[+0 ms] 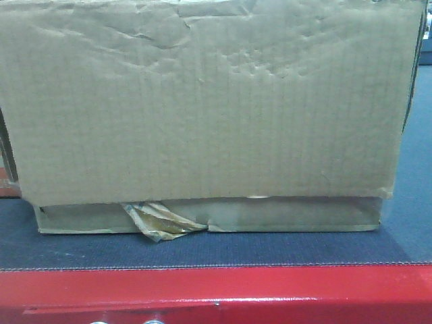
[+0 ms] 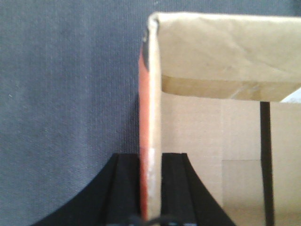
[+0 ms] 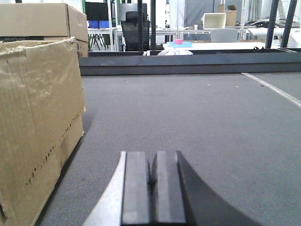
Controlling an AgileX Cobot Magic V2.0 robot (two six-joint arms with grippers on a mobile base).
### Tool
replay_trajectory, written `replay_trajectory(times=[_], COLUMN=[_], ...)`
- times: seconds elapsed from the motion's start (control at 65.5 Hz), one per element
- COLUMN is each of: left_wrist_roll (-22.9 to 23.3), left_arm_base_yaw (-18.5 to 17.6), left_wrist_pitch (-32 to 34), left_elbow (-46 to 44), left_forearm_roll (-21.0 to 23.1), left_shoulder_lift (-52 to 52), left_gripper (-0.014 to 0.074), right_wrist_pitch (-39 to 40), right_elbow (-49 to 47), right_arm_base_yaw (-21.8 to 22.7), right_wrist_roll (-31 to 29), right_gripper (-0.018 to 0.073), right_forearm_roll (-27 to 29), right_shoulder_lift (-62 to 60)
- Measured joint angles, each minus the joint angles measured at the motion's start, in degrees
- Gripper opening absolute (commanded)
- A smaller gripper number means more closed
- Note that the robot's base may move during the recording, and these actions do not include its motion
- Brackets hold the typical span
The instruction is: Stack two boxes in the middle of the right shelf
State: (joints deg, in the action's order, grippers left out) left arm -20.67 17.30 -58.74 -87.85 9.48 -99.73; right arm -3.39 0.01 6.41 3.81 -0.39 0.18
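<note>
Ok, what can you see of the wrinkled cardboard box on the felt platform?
The cardboard box is plain brown corrugated board, its broad front face wrinkled and dented near the top. A lower flap shows beneath, with a crumpled tape scrap hanging loose. It sits upright on the dark felt platform, near its red edge. The left wrist view shows another box, open, the left hand straddling one wall, a finger on either face.

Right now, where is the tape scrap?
In the front view, the tape scrap sticks out at the bottom front of the box, left of centre, on the grey felt.
</note>
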Motion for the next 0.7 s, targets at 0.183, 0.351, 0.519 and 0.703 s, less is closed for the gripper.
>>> replay_trajectory(times=[0.183,0.351,0.519,0.703], left_wrist_roll=[-0.23,5.49,9.09,19.12], left_arm_base_yaw=[0.0,0.0,-1.75,-11.46], left_wrist_pitch=[-2.31,-3.27,-3.9,-9.1], left_elbow=[-10.39,-26.25,-41.55,-54.01], left_forearm_roll=[-0.91,-1.03,-1.39,-6.3], left_shoulder_lift=[-0.05,-0.05,-0.05,0.32], left_gripper=[-0.0111,-0.0111,-0.0111,-0.0111], right_wrist_pitch=[0.0,0.0,0.0,0.0], right_elbow=[0.0,0.0,0.0,0.0], right_arm_base_yaw=[0.0,0.0,0.0,0.0], right_wrist_roll=[0.0,0.0,0.0,0.0], right_gripper=[-0.0162,-0.0162,-0.0162,-0.0162], right_forearm_roll=[0.0,0.0,0.0,0.0], right_shoulder_lift=[0.0,0.0,0.0,0.0])
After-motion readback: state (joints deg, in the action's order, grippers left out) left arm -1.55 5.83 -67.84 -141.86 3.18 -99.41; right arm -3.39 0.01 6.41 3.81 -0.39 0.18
